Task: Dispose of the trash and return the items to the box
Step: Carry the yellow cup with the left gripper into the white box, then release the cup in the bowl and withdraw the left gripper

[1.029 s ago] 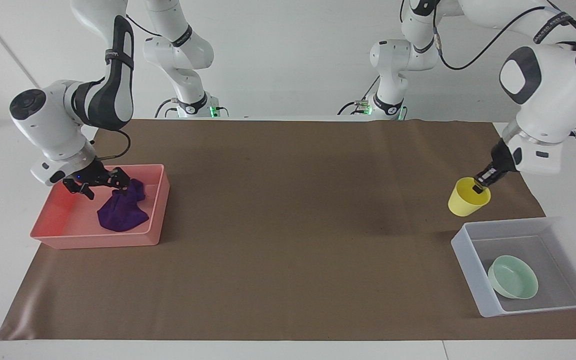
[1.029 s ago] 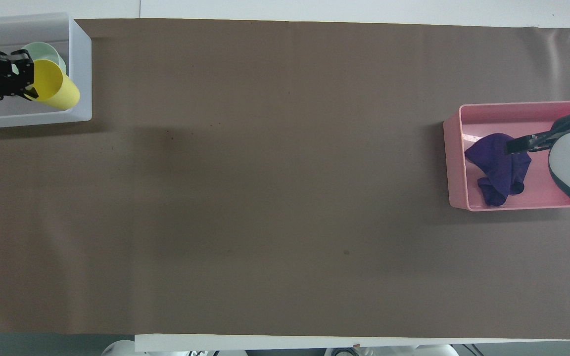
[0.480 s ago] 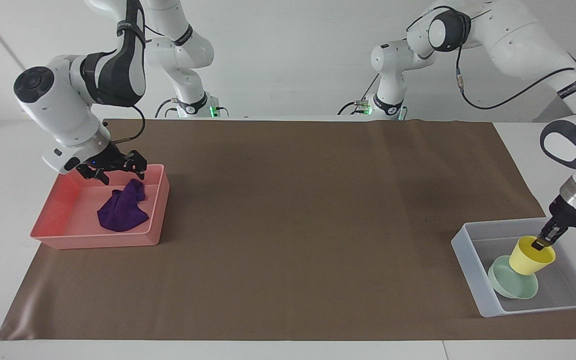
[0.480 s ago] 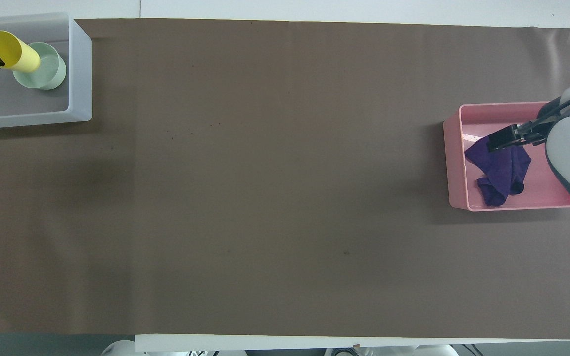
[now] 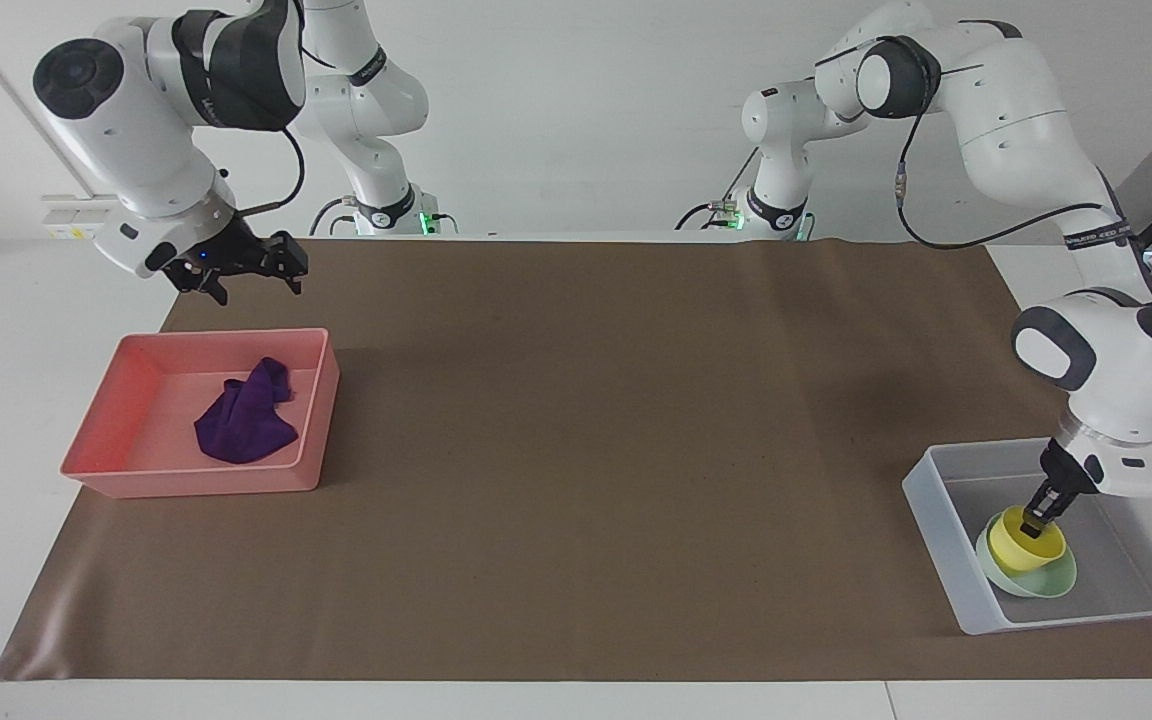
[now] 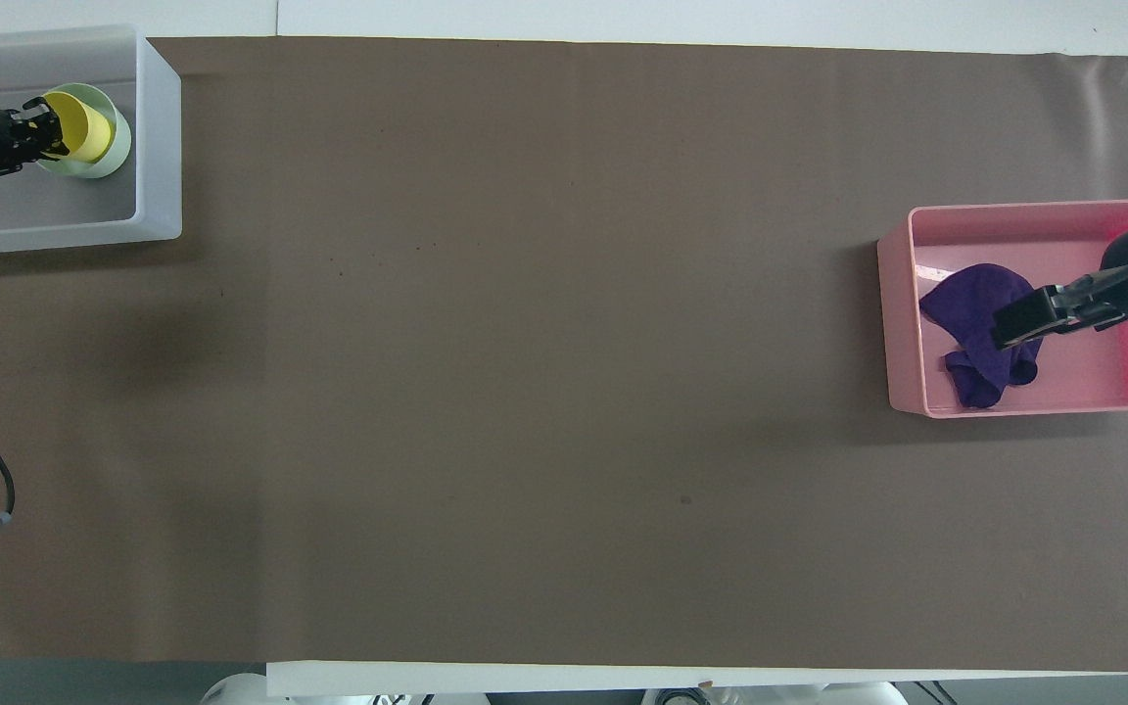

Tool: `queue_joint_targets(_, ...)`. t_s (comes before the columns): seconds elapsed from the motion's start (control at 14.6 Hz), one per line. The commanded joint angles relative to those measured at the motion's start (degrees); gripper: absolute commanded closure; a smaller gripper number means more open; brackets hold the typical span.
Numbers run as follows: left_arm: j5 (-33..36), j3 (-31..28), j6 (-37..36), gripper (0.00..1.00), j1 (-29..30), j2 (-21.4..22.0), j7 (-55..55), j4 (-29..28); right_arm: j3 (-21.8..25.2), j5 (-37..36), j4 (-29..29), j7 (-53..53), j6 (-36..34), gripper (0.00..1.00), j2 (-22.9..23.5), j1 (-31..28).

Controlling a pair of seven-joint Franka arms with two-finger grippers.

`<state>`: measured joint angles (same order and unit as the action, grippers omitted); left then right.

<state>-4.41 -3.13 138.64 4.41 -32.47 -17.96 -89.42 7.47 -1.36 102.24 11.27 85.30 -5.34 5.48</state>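
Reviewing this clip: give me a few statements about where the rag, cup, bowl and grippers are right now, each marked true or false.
1. The purple rag lies in the pink tray. True.
2. The yellow cup stands on the brown mat. False: it sits tilted in the green bowl, inside the translucent bin.
3. The left gripper is at the cup's rim. True.
4. The right gripper holds the rag. False: it is open and empty, raised above the mat beside the tray.
5. The green bowl is in the pink tray. False: it is in the translucent bin.
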Motion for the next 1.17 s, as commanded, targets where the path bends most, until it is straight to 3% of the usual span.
queue_joint_targets(0.0,0.80,-1.08,-4.13,0.00,-1.07,4.85,1.17,-1.47,0.00,-0.75,1.56,-0.46,-3.63,0.01,-3.89,1.37)
queue_joint_targets(0.14,6.93,-0.65,-11.60,0.00,-1.16,9.07,1.87,-0.49,0.00,-0.67,1.56,-0.46,-6.72,0.01,-4.68,2.17)
queue_joint_targets(0.34,8.81,-0.29,-24.68,0.00,-4.92,16.88,5.20,-2.41,0.00,0.04,1.64,-0.11,-7.08,0.01,-5.74,2.95)
queue_joint_targets(0.41,8.81,-0.21,-29.60,0.00,-5.89,21.00,7.13,-4.86,0.00,0.13,1.56,-0.20,-7.08,0.01,-5.74,3.57)
queue_joint_targets(0.55,8.72,-0.21,-32.20,0.00,-8.70,31.27,8.12,-12.50,0.00,0.04,1.56,-0.20,-6.55,0.01,-5.74,3.66)
queue_joint_targets(0.62,8.72,-0.12,-34.64,0.00,-9.67,34.54,7.68,-13.58,0.00,0.04,1.47,-0.20,-6.20,0.01,-5.74,3.66)
queue_joint_targets(0.75,8.89,0.40,-44.01,0.00,-10.65,35.54,8.46,-9.31,0.00,0.04,1.21,-0.20,-6.20,0.01,-5.56,3.58)
queue_joint_targets(0.89,8.73,1.11,-55.44,0.00,-11.88,32.31,15.73,1.65,0.00,0.04,1.20,-0.02,-6.20,0.01,-5.56,3.58)
queue_joint_targets(0.96,8.28,1.20,-58.37,0.00,-12.14,31.33,16.29,3.71,0.09,0.04,1.20,0.06,-6.20,0.01,-5.56,3.49)
queue_joint_targets(1.1,7.58,1.38,-57.18,0.00,-12.23,31.41,16.73,3.82,0.18,0.04,1.12,0.15,-6.20,0.01,-5.56,3.31)
